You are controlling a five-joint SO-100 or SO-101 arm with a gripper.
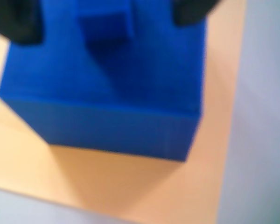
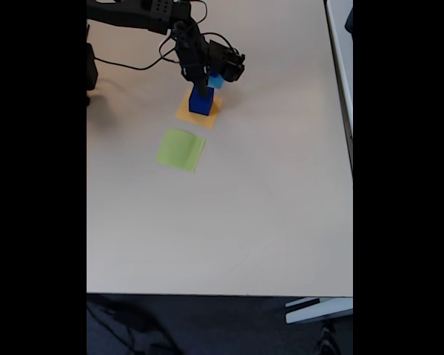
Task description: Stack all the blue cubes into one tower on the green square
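In the wrist view a small cube [image 1: 107,25] sits on a large cube [image 1: 107,93], which rests on a paper square [image 1: 130,186]. In the fixed view another paper square [image 2: 180,149] lies just below-left of it on the table [image 2: 266,207].

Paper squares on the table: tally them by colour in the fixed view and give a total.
Lime-green square: 1
Orange-yellow square: 1
Light blue square: 1
Total: 3
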